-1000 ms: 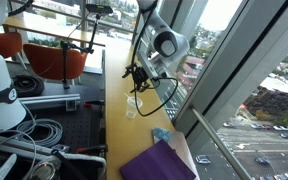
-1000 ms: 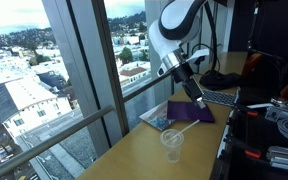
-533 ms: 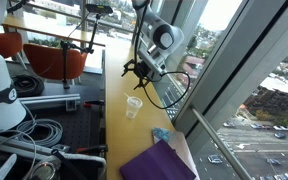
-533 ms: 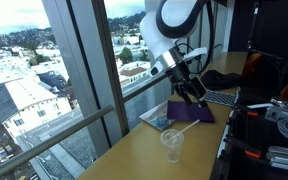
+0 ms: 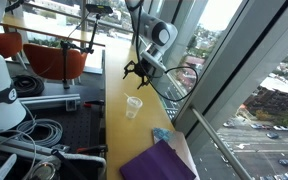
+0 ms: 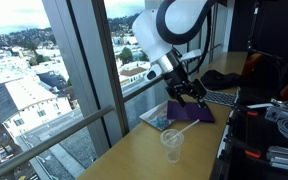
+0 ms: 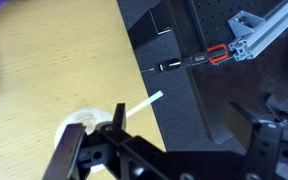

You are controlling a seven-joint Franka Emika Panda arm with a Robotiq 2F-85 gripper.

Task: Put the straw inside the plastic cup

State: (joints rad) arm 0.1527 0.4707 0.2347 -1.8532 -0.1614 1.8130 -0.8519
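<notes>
The clear plastic cup (image 5: pixel 133 105) (image 6: pixel 172 145) stands on the wooden table by the window. The whitish straw (image 6: pixel 186 130) rests in it, leaning out over the rim. In the wrist view the cup (image 7: pixel 81 124) shows at the lower left, partly behind a finger, with the straw (image 7: pixel 144 105) sticking out to the right. My gripper (image 5: pixel 136 71) (image 6: pixel 191 91) (image 7: pixel 184 115) hangs open and empty well above the cup, touching nothing.
A purple cloth (image 5: pixel 159 161) (image 6: pixel 189 112) and a small light-blue object (image 5: pixel 161 134) (image 6: pixel 162 123) lie along the window side. A black perforated board with a red-handled clamp (image 7: pixel 214 56) borders the table. Cables (image 5: pixel 39 132) lie beside it. The window frame (image 5: pixel 209 130) runs close by.
My gripper has stayed at the same height and shifted only slightly sideways. The straw stays in the cup, which has not moved.
</notes>
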